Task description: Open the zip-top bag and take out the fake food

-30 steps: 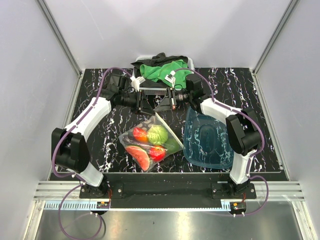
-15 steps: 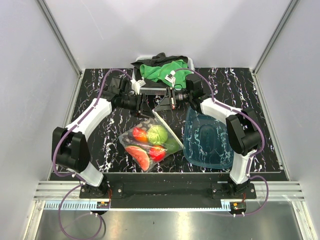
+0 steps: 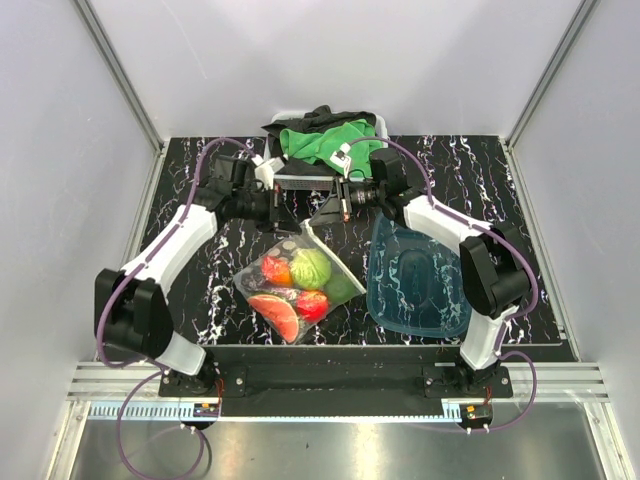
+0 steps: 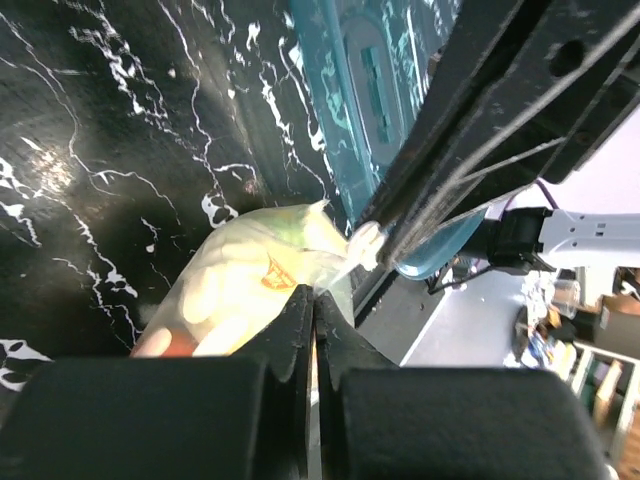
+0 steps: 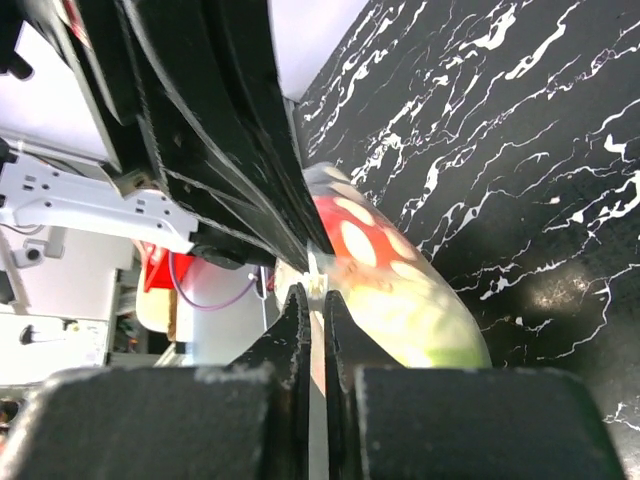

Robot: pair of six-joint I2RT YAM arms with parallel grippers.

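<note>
Over the last second the left end effector (image 3: 288,214) slides a bit to the left, and the zip-top bag (image 3: 300,285) scoots along with its top corner hiked up. Both it and the right end effector (image 3: 325,210) are pressed together on the bag's top edge, so the pull-apart looks like it's just starting. The fake food (image 3: 312,268) is all inside. The teal tub (image 3: 415,280) beside it on the tabletop (image 3: 200,270) shows nothing in it.

I list one black, white-veined surface (image 3: 200,262) carrying a zip-top bag (image 3: 268,292) of fake food (image 3: 312,268) at centre, a teal tub (image 3: 415,280) just beside it, and a green-and-black cloth heap (image 3: 322,138) at the far edge.
</note>
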